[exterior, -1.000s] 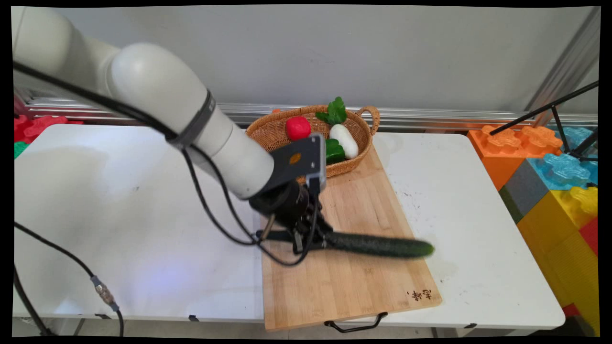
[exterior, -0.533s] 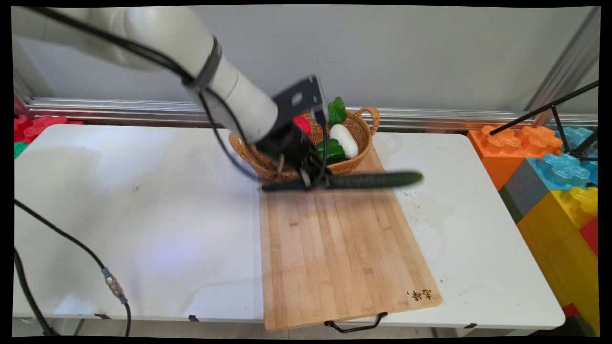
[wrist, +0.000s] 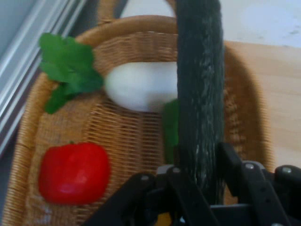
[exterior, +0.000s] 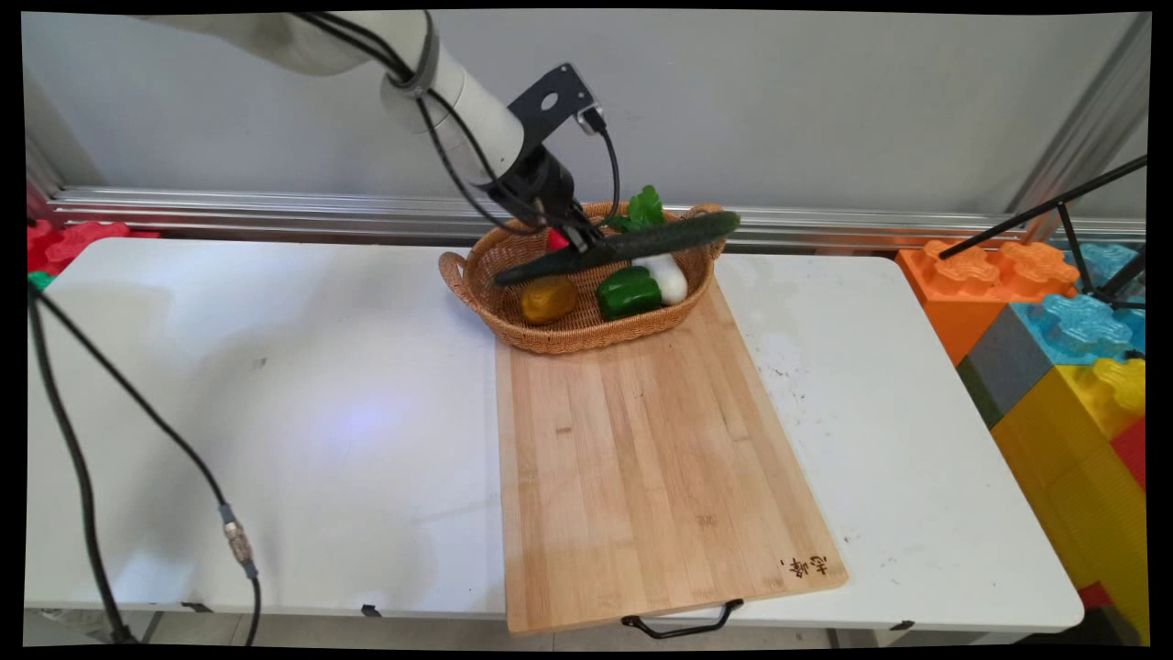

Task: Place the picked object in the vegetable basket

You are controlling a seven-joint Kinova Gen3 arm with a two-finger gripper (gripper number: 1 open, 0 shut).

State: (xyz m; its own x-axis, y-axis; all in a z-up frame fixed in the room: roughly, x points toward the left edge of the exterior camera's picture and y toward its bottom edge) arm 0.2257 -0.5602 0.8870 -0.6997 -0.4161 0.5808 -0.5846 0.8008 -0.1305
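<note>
A wicker basket [exterior: 559, 335] is sitting at the far end of a wooden cutting board [exterior: 641, 458], which is lying on the white desk [exterior: 229, 385]. The basket is holding a red tomato [wrist: 73, 172], a white vegetable [wrist: 138, 87], a green bell pepper [exterior: 628, 291], a yellow-brown vegetable [exterior: 548, 300] and a leafy green sprig [wrist: 68, 70]. Coloured foam blocks [exterior: 1063, 348] are standing just beside the desk's right edge.

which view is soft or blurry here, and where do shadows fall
Main view: sharp overall; the cucumber in the gripper is crisp above the basket, and faint arm shadows lie on the table at left. Hand view: soft throughout, the gripper's linkage and cucumber blurred up close, the red tomato and white radish hazy.
</note>
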